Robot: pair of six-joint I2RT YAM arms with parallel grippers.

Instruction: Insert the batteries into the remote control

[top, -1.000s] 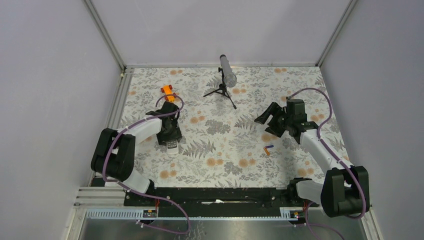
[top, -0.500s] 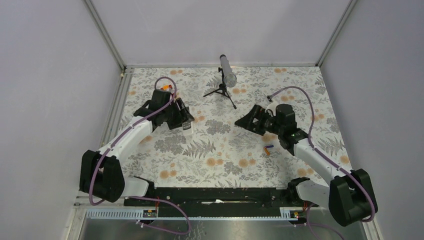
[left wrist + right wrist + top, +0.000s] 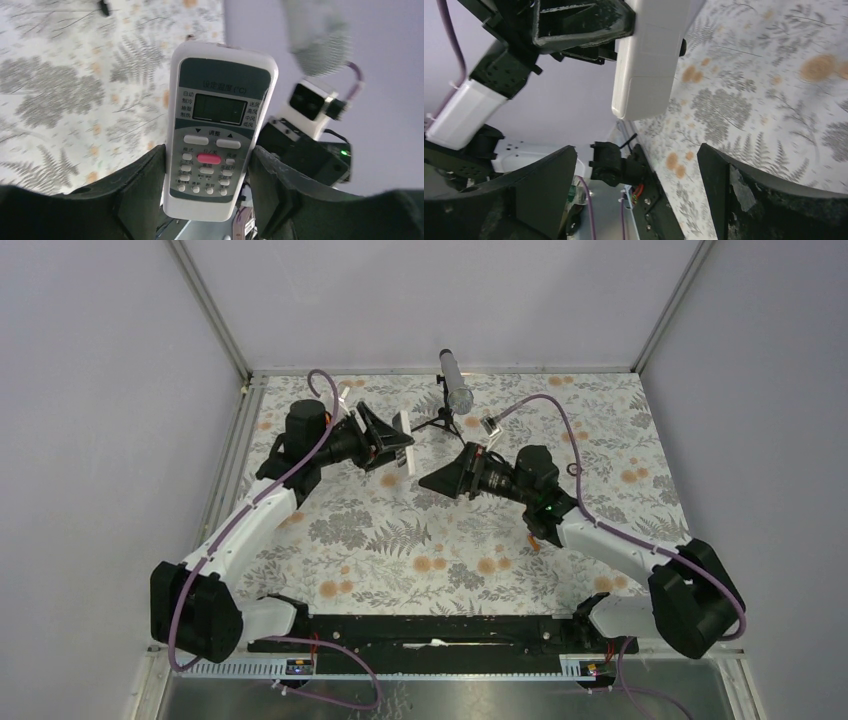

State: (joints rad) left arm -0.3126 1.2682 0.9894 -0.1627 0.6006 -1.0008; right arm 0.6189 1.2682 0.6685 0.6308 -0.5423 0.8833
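remote control [image 3: 220, 115]: held clear of the table [image 3: 450, 560], over its far middle, display end poking out past the fingers [image 3: 145, 175], button face toward the left wrist camera
left end effector [image 3: 207, 170]: clamped on the remote control's button end, one finger on each long side
right end effector [image 3: 445, 472]: jaws spread wide, holding nothing, raised just beside the remote control, facing its plain white back
batteries [image 3: 533, 539]: on the table under the right forearm, mostly hidden, only an orange bit showing
microphone [image 3: 457, 390]: on a small tripod [image 3: 440, 425] at the far edge
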